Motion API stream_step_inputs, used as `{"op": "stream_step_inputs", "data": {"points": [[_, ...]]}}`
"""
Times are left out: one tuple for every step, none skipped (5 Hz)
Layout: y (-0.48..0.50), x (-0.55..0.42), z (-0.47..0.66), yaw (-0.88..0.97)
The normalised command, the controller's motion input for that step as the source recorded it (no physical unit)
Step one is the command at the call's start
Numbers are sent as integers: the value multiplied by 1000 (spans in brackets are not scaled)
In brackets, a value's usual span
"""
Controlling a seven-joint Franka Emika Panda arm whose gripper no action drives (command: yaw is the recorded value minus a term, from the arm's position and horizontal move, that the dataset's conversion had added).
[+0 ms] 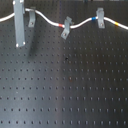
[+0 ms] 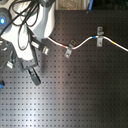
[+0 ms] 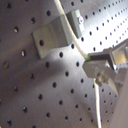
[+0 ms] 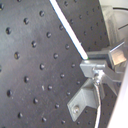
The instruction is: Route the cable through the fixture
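The white cable [image 1: 50,21] with red, blue and yellow bands runs along the far side of the board in both exterior views [image 2: 82,42]. The fixture [image 1: 31,19], a narrow upright grey clip, stands near the first exterior view's left; the cable passes by its top. In the second exterior view the arm hides it. My gripper [image 1: 19,44] is just left of the fixture, also seen in the second exterior view [image 2: 34,76]. In both wrist views the cable [image 3: 70,30] [image 4: 67,27] runs past the fixture [image 3: 52,34] [image 4: 82,104] into my closed gripper [image 3: 97,65] [image 4: 95,67].
A slanted grey clip [image 1: 65,29] [image 2: 70,47] and a wider dark-topped clip [image 1: 100,16] [image 2: 99,36] stand on the cable's line to the right. The black perforated board [image 1: 65,90] spreads toward the front. The arm's white body [image 2: 22,30] fills the second exterior view's left.
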Motion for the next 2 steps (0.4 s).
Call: {"op": "stream_step_inputs", "data": {"points": [[-112, -101, 457, 20], [-18, -78, 342, 0]]}}
